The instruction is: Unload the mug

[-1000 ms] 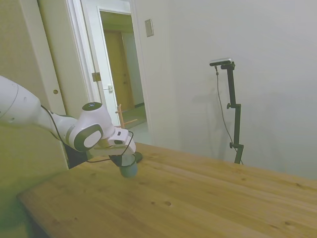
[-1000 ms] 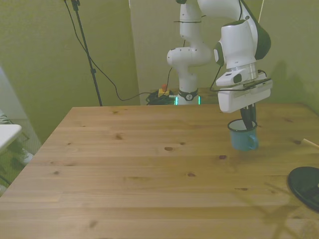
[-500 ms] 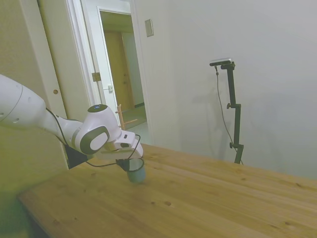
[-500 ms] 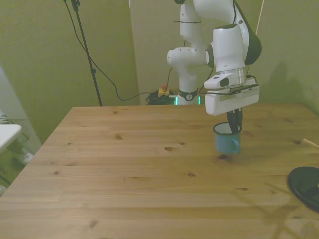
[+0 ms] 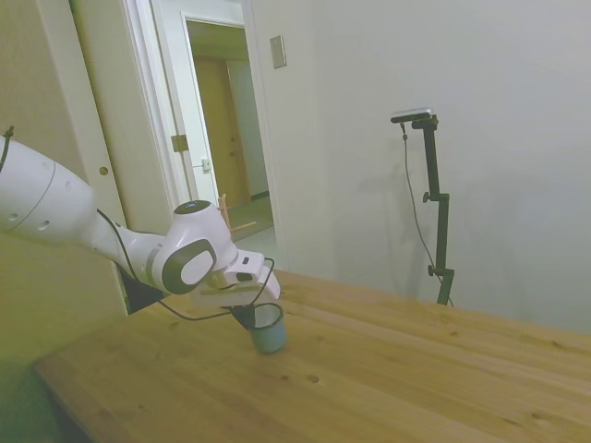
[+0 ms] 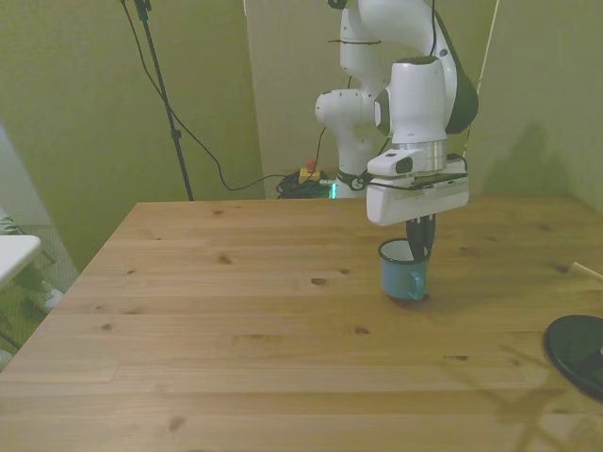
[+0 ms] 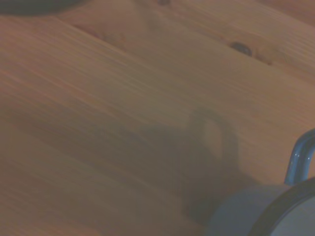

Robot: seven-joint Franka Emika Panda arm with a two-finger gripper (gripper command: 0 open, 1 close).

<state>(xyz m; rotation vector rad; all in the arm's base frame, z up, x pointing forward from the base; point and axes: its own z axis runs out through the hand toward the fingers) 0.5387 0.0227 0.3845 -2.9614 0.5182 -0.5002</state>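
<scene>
Over the middle of the wooden table (image 6: 236, 320), toward the front view's right, the gripper (image 6: 418, 247) points down at a slight tilt with its 2 dark fingers (image 6: 415, 235) drawn close together on the rim of the mug (image 6: 402, 272); 1 finger goes down inside the white interior, and the wall of the mug is pinched between the pair. The mug is upright, teal-grey with a dark rim, its base at or just above the boards with a small shadow under it; whether it touches the wood cannot be told. In the side view the gripper (image 5: 254, 312) and the mug (image 5: 268, 328) sit near the table's left part, under the white wrist housing. The wrist view shows only part of the mug (image 7: 268, 209), its loop handle (image 7: 299, 156) standing off the wall, and a soft shadow on the boards beside it. A dark round base (image 6: 577, 351) lies at the front view's right edge, well apart from the mug. No brand, label or writing can be read on anything.
</scene>
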